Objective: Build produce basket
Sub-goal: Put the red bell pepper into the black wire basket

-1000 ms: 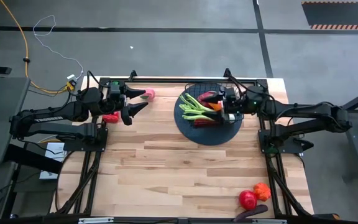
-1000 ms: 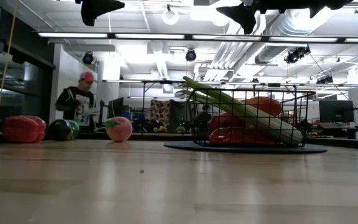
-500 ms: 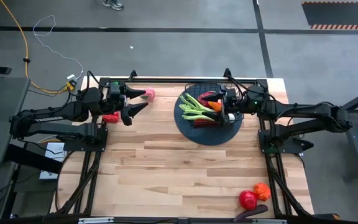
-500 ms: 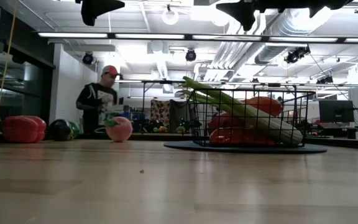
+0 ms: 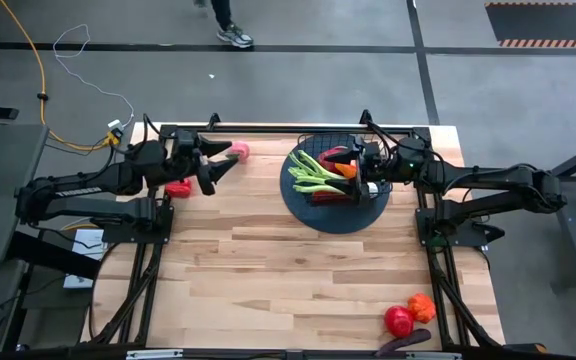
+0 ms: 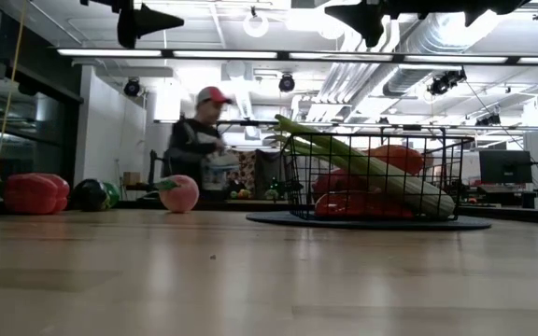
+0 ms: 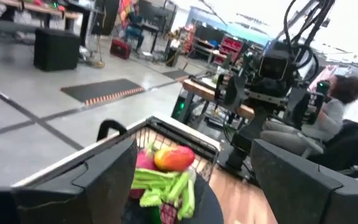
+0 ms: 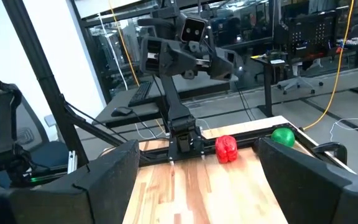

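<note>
The left end effector (image 5: 217, 163), fingers spread and empty, hovers at the tabletop's (image 5: 298, 270) far left, nearest the pink peach just to its right. The right end effector (image 5: 364, 170), also spread, hangs over the basket (image 5: 336, 187) holding celery (image 5: 313, 172).

A pale wood counter (image 5: 298, 270) fills the middle of the overhead frame, standing on a grey concrete floor (image 5: 268, 80). At the upper left a yellow cable (image 5: 28, 55) snakes across that floor, with a thin white cable (image 5: 73, 40) looping beside it. A striped orange mat (image 5: 546, 20) lies at the upper right corner. At the top edge, a person's shoe (image 5: 234, 36) shows mid-stride.

In the level view, a person (image 6: 204, 149) in a red cap stands left of centre in the background, holding a pale container. Long ceiling lights (image 6: 250, 53) run across the top.
</note>
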### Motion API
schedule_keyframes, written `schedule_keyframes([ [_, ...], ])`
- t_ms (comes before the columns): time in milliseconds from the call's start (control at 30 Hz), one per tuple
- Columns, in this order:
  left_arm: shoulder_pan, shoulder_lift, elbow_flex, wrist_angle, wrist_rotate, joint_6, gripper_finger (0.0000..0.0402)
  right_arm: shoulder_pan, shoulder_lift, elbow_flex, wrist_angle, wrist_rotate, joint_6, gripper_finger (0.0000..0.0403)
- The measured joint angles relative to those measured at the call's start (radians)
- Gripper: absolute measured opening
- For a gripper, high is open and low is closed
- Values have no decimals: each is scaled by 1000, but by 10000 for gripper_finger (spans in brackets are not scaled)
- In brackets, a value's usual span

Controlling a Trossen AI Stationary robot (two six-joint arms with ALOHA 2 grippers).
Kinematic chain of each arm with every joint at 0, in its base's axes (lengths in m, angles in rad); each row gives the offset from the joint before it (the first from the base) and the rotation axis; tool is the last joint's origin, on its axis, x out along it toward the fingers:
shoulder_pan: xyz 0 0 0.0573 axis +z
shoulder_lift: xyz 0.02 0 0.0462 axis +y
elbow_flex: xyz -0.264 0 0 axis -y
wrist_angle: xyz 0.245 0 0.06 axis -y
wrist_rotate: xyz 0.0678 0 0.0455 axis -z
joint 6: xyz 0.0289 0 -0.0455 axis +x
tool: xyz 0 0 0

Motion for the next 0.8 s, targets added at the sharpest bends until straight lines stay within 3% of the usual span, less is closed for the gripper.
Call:
schedule_keyframes([
  [233,48,0,8,-48,44,-47,341,0,0,0,0,0,1,320],
  [333,86,29,79,-150,36,-63,350,0,0,0,-1,0,2,320],
  [467,176,129,230,-443,35,-54,353,0,0,0,-12,0,1,320],
  [633,329,310,426,-948,62,26,353,0,0,0,-28,0,1,320],
  [800,426,491,473,-1332,33,138,353,0,0,0,-31,0,0,320],
])
